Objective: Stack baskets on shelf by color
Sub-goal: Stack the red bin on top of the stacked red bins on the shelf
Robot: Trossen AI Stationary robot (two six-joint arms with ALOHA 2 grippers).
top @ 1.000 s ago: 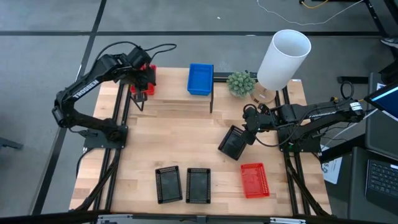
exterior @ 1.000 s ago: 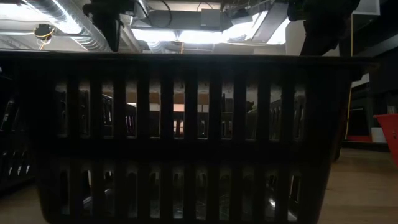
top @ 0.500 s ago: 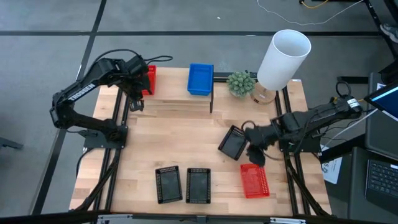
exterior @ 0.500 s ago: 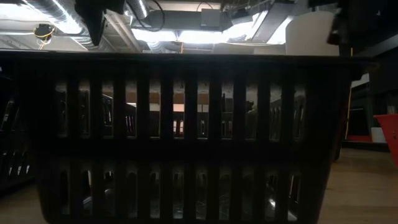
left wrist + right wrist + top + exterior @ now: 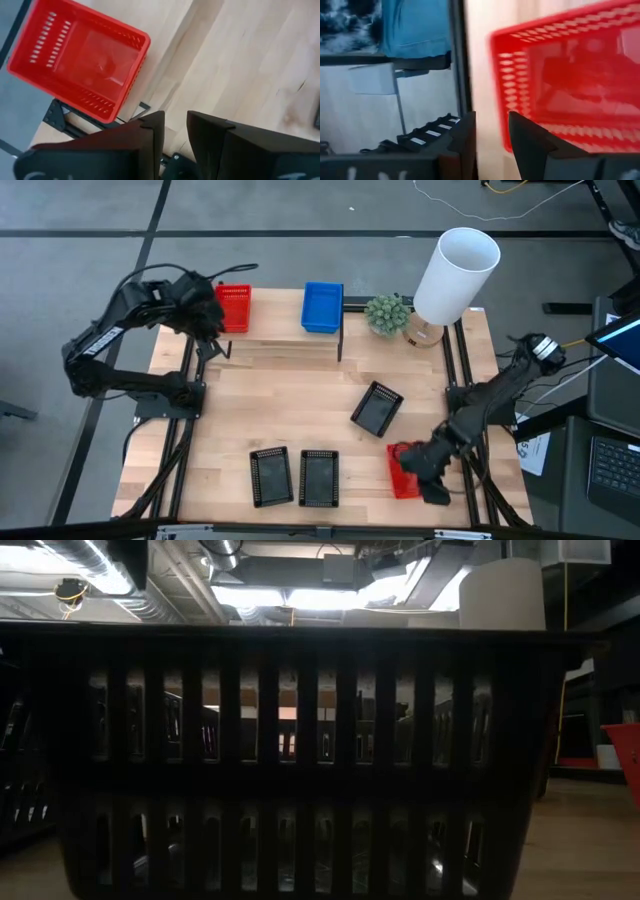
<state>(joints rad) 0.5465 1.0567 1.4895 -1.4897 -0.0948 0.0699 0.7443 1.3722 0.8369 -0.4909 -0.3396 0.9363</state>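
Observation:
On the shelf (image 5: 285,330) at the far left, a red basket (image 5: 233,308) and a blue basket (image 5: 322,307) rest on their bottoms. My left gripper (image 5: 208,340) hangs just left of the shelf, near the red basket (image 5: 80,60), its fingers (image 5: 175,117) narrowly open and empty. Another red basket (image 5: 403,472) lies at the near right, with my right gripper (image 5: 415,470) over it, narrowly open and empty (image 5: 492,130). The red basket (image 5: 570,80) shows just past those fingers. Three black baskets (image 5: 377,408), (image 5: 270,477), (image 5: 319,478) lie flat on the table.
A white lamp shade (image 5: 455,275) and a small green plant (image 5: 387,312) stand at the far right, beside the shelf. One black basket (image 5: 300,760) fills the low view, with a red basket's edge (image 5: 625,760) at its right. Bare tabletop (image 5: 280,400) lies in the middle.
My left gripper has drawn back from the red basket on the shelf toward the table's left edge, rolling as it went. My right gripper has swung from the black basket at the middle right toward the near edge and down over the red basket. The baskets have stayed put.

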